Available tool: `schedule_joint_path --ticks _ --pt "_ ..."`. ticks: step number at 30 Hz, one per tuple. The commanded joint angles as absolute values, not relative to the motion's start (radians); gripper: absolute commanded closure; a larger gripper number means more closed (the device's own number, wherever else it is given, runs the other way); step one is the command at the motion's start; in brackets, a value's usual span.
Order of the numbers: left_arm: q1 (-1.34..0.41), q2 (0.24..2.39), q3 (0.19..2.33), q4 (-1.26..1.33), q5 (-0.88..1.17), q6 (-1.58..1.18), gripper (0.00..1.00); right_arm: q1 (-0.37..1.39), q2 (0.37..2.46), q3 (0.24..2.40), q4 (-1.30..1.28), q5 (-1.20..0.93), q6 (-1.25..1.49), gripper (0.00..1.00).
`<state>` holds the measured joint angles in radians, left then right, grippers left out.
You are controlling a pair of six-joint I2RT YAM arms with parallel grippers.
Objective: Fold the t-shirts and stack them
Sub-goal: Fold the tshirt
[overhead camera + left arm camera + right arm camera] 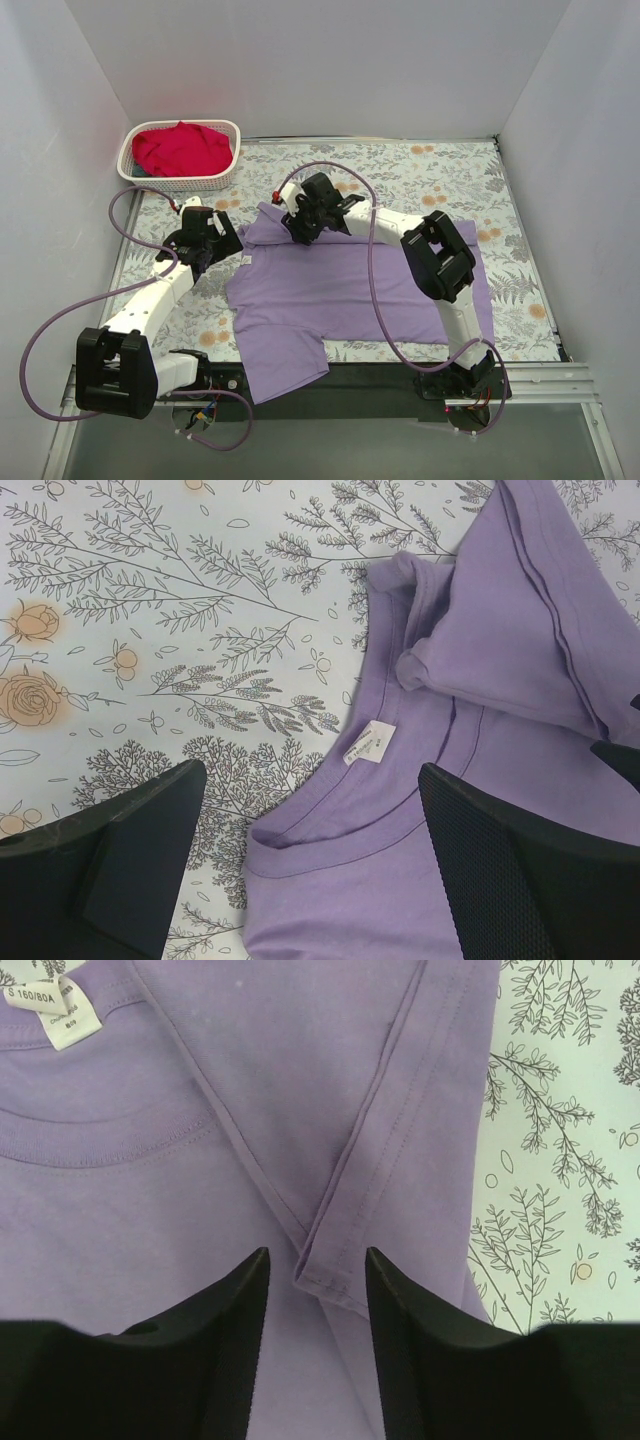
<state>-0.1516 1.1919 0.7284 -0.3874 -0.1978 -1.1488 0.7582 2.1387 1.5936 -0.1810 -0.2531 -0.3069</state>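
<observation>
The lavender t-shirt (pixel 340 290) lies spread on the floral table, one sleeve hanging over the near edge. The red t-shirt (pixel 180 148) lies bunched in the white basket (pixel 228 128) at the far left. My left gripper (pixel 226 243) is open at the shirt's left edge; in the left wrist view (pixel 310 820) the neckband (pixel 330 830) and its white label (pixel 366 743) lie between the spread fingers. My right gripper (pixel 300 226) is closing over the shirt's far edge; in the right wrist view (pixel 316 1285) a folded hem corner (pixel 335 1265) lies between its fingers.
The floral tablecloth (pixel 440 170) covers the table. White walls stand on three sides. A metal rail (pixel 540 385) runs along the near edge by the arm bases. Purple cables loop from both arms.
</observation>
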Motion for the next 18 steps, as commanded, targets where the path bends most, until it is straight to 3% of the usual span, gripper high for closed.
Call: schedule_joint_path --ticks 1,5,11,18 --pt "-0.147 1.190 0.745 -0.376 -0.196 -1.138 0.19 0.765 2.151 1.643 -0.186 -0.233 -0.330 0.60" --pt "-0.147 1.189 0.744 -0.376 -0.195 -1.138 0.19 0.765 2.157 1.646 -0.190 -0.222 -0.336 0.68" --pt "-0.147 1.189 0.741 -0.374 -0.192 -1.137 0.19 0.767 2.164 1.644 -0.199 -0.216 -0.341 0.69" --pt "-0.147 1.190 0.741 -0.376 -0.189 -1.137 0.19 0.767 2.164 1.641 -0.199 -0.207 -0.342 0.87"
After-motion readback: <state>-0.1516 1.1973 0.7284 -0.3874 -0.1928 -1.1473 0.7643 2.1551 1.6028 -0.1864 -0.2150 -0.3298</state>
